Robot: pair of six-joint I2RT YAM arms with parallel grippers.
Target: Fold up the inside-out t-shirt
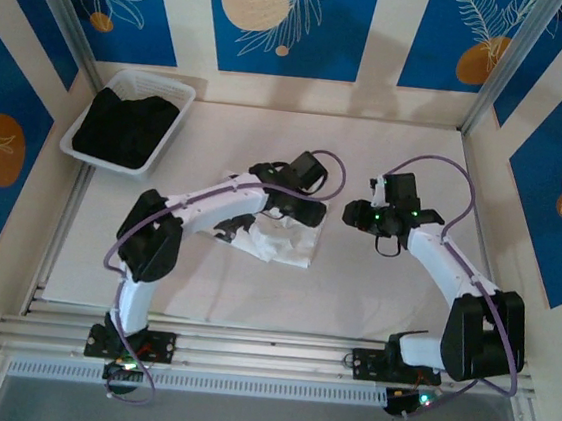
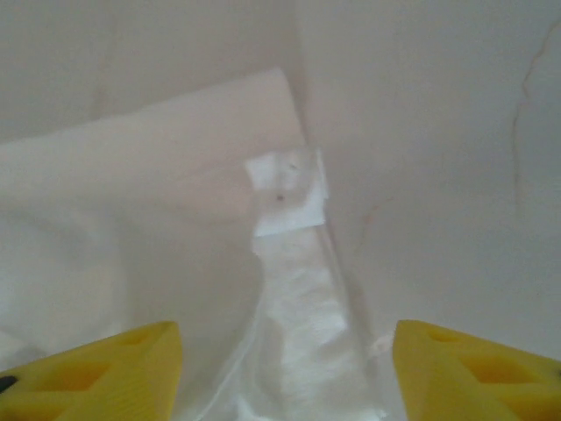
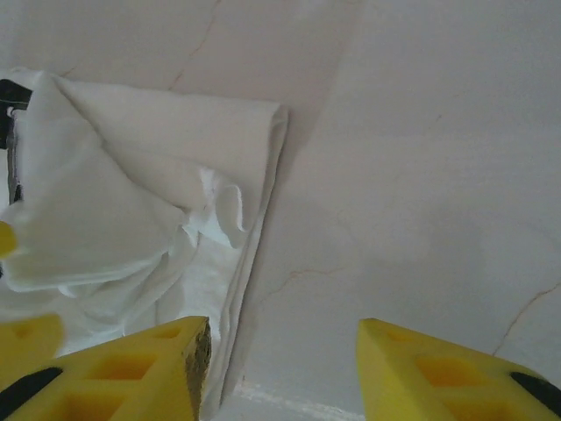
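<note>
The inside-out t-shirt (image 1: 283,243) lies as a small white folded bundle on the table, left of centre. My left gripper (image 1: 306,215) hovers over its far right corner. In the left wrist view its yellow fingers (image 2: 105,373) stand wide apart and open (image 2: 285,377), with the shirt's fabric (image 2: 131,228) and a small white label (image 2: 287,193) lying loose below. My right gripper (image 1: 361,216) sits just right of the shirt. It is open (image 3: 280,368), with bare table between its fingers (image 3: 447,373) and the shirt's folded edge (image 3: 131,202) to its left.
A white plastic basket (image 1: 178,94) holding a black garment (image 1: 124,126) stands at the back left. The table (image 1: 393,293) is covered in a pale cloth. Blue patterned walls (image 1: 557,169) close in both sides and the back.
</note>
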